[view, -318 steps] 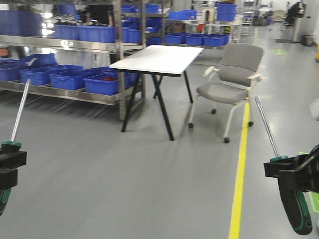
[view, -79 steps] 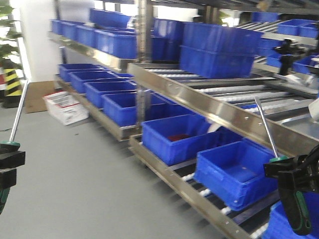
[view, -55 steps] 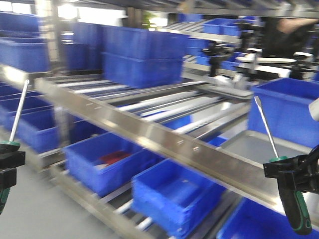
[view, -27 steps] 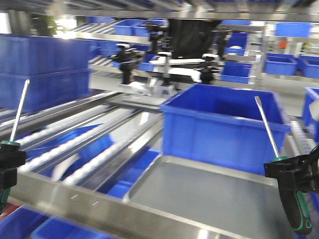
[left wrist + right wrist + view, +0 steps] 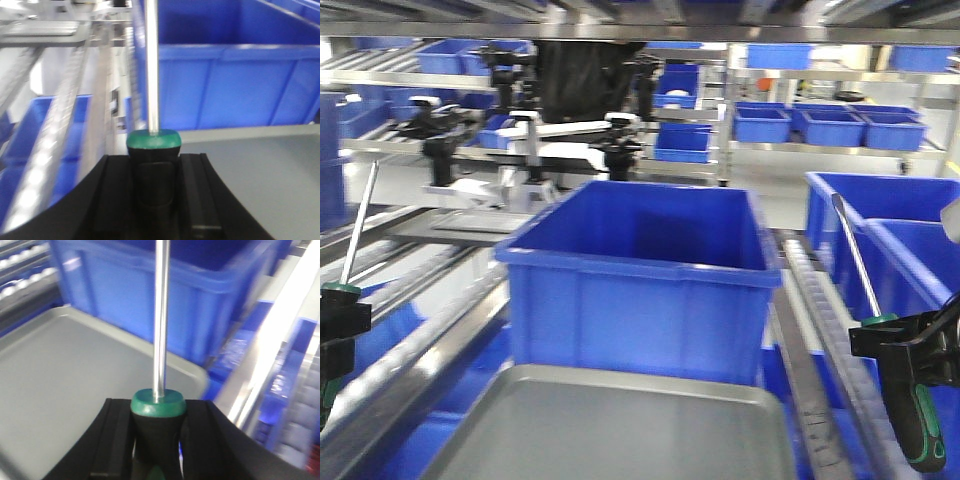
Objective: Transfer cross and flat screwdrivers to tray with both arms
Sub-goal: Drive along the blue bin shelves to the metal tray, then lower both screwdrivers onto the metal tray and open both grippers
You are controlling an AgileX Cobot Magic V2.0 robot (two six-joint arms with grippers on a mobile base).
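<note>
Grey metal tray (image 5: pixel 620 430) lies low and centre in the front view on a warehouse flow rack, its surface bare and its near edge cut off by the frame. A deep blue bin (image 5: pixel 640 290) stands just behind it, touching or nearly touching the far rim, can't tell which. Roller rails (image 5: pixel 410 340) run along the tray's left, a bright metal rail (image 5: pixel 805 340) along its right, with more blue bins (image 5: pixel 890 250) beyond. In the background is shelving (image 5: pixel 820 120) with rows of small bins, plus black-and-white machinery (image 5: pixel 540 130) too blurred to name. Left claw (image 5: pixel 152 172) is clenched on the left screwdriver (image 5: pixel 151 65): handle between the fingers, green collar just above them, shaft upright. Its wrist view has the tray right of the shaft and the rails left. Right claw (image 5: pixel 157 437) grasps the right screwdriver (image 5: pixel 160 315) the same way, with its shaft leaning slightly left in the front view. Its wrist view shows the tray's corner on the left and the metal rail on the right. Both tools are held in the air, neither in the tray. There is open room above the tray between the claws, and the bin wall closes the far side. The tips are too small to tell cross from flat. Both claws are cut off by the frame edges in the front view, and everything behind them and the tools is motion-blurred.
</note>
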